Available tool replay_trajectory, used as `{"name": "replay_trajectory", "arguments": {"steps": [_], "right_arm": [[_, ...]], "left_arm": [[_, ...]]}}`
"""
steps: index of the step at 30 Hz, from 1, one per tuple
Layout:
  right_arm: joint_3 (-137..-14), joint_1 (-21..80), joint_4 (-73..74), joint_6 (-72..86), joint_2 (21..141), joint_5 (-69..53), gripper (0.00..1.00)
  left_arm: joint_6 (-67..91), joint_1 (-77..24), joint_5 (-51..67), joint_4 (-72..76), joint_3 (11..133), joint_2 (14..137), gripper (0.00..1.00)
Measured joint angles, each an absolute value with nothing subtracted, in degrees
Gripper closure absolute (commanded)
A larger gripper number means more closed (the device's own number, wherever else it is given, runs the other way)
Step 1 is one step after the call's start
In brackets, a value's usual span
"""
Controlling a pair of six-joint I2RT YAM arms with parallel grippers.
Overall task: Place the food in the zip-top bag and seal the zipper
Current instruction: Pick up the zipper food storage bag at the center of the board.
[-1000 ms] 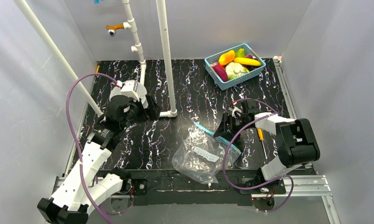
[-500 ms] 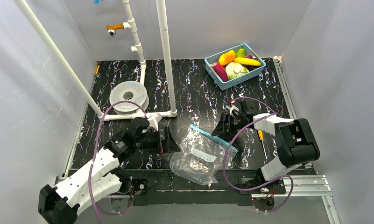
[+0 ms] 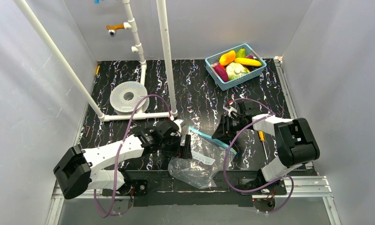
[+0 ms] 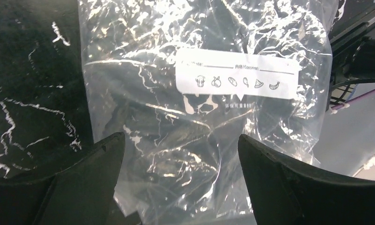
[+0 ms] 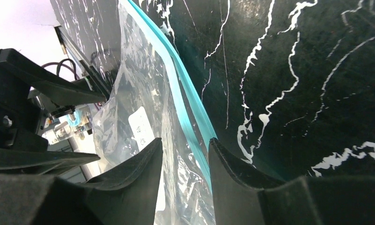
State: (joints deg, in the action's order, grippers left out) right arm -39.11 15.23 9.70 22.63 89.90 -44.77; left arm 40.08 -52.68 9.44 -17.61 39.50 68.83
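Note:
The clear zip-top bag (image 3: 199,159) lies crumpled at the table's front edge, its white label (image 4: 237,80) facing up. Its light-blue zipper (image 3: 212,139) runs along the far right edge. My left gripper (image 3: 185,147) is open wide and empty, low over the bag's left side (image 4: 180,138). My right gripper (image 3: 224,133) is narrowly open, with the zipper strip (image 5: 187,117) passing between its fingers (image 5: 185,140). The food is in the light-blue basket (image 3: 212,62) at the back right: a yellow banana (image 3: 247,61), an orange-yellow piece (image 3: 227,57) and a magenta piece (image 3: 221,72).
White pipes (image 3: 165,56) stand at the back and run along the table. A white spool (image 3: 128,96) lies at the left. A yellow-handled screwdriver (image 3: 261,136) lies right of my right gripper. The bag's near part overhangs the front rail.
My left arm has swung from the spool at the back left down to the bag's left side. The bag and my right gripper have shifted slightly left.

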Motion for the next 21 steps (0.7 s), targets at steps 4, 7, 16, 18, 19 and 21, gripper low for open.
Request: {"name": "replay_trajectory", "arguments": {"steps": [4, 7, 16, 18, 19, 21], "right_arm": [[-39.11, 15.68, 9.52, 22.78, 90.98, -46.20, 0.52], [-39.11, 16.03, 8.85, 23.25, 92.73, -48.02, 0.53], [-39.11, 17.68, 6.24, 25.53, 94.15, -51.93, 0.64], [-39.11, 18.45, 5.10, 26.44, 94.36, -52.82, 0.70], [-39.11, 18.87, 4.35, 26.98, 94.63, -53.30, 0.76], [-39.11, 19.58, 2.66, 28.15, 95.40, -54.04, 0.87]], "left_arm": [[40.10, -53.65, 6.99, -14.80, 38.43, 71.63, 0.15], [40.11, -53.65, 3.65, -13.16, 37.34, 74.09, 0.16], [41.41, -53.65, -0.83, -7.10, 36.02, 76.93, 0.16], [41.61, -53.65, -1.13, -5.89, 35.99, 77.28, 0.16], [41.65, -53.65, -1.24, -5.54, 35.96, 77.37, 0.16], [41.76, -53.65, -1.48, -5.30, 35.92, 77.37, 0.16]]}}
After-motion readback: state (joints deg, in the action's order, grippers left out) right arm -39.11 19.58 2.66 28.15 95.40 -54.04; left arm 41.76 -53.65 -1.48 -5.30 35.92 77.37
